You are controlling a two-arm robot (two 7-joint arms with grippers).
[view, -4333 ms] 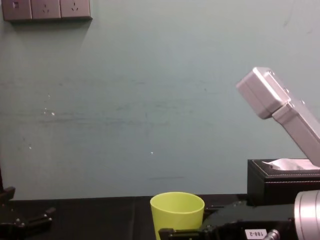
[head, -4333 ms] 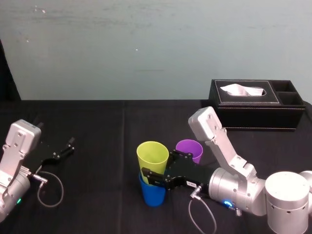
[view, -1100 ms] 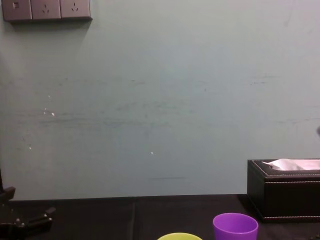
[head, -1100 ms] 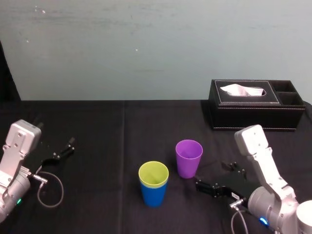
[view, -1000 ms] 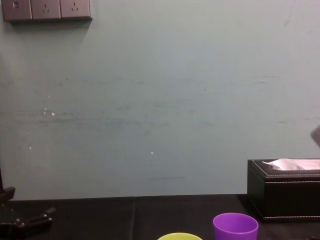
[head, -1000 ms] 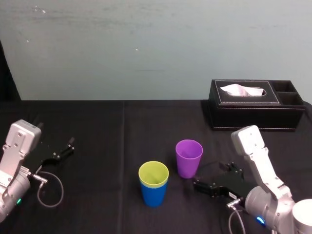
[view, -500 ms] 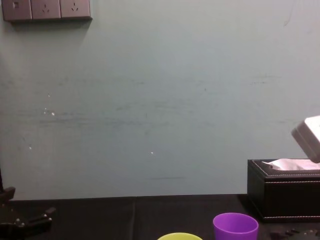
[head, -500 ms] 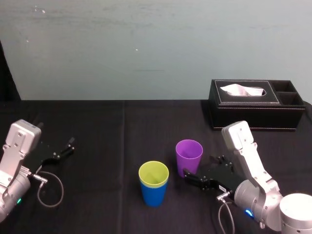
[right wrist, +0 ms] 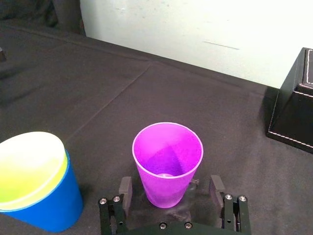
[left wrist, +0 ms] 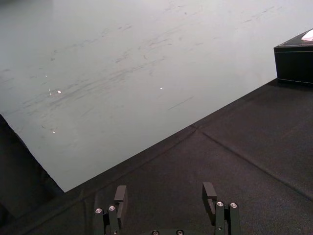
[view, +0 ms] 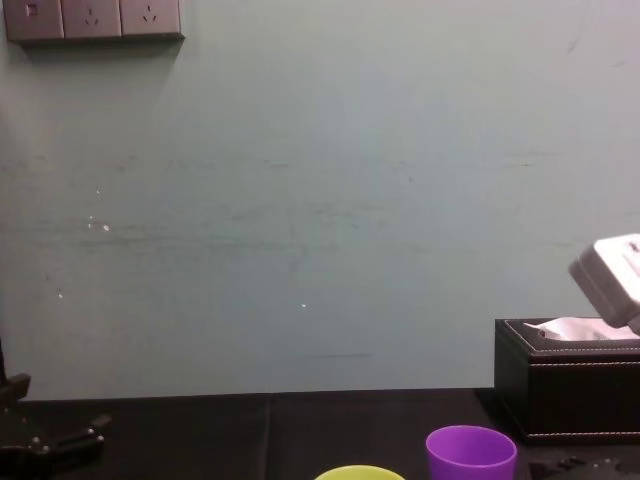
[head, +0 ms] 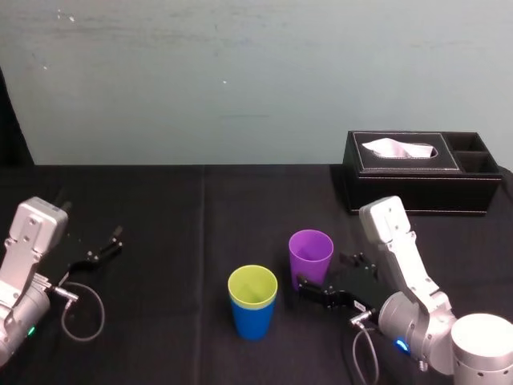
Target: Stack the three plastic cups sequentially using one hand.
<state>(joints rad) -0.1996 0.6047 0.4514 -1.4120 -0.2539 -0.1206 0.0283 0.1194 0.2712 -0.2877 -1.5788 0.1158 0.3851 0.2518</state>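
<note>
Purple, smooth and tapered, the handleless plastic cup (head: 310, 255) stands upright on the black cloth worktop (head: 160, 216). It is just right of, and slightly behind, the pair already nested: a yellow-green plastic cup (head: 252, 285) seated inside a blue plastic cup (head: 252, 322). A black tissue box (head: 421, 172) sits well apart at the back right.

This purple cup looks light, thin-walled and slick, and probably gives a little if squeezed hard, so a moderate pinch should do. The side wall is the place to take it, on opposite sides. Since the cup widens upward, that shape should help stop it sliding down through a hold. A grip not too near the base would leave the bottom free to drop into the yellow-green cup.

The right gripper (right wrist: 171, 188) is low over the worktop with its jaws spread, one on each side of the purple cup's lower half. In the right wrist view a small gap shows on both sides, so nothing is pinched yet, and the cup sits roughly centred between them.

The left gripper (left wrist: 165, 193) is parked at the worktop's left side, its jaws spread and holding nothing
</note>
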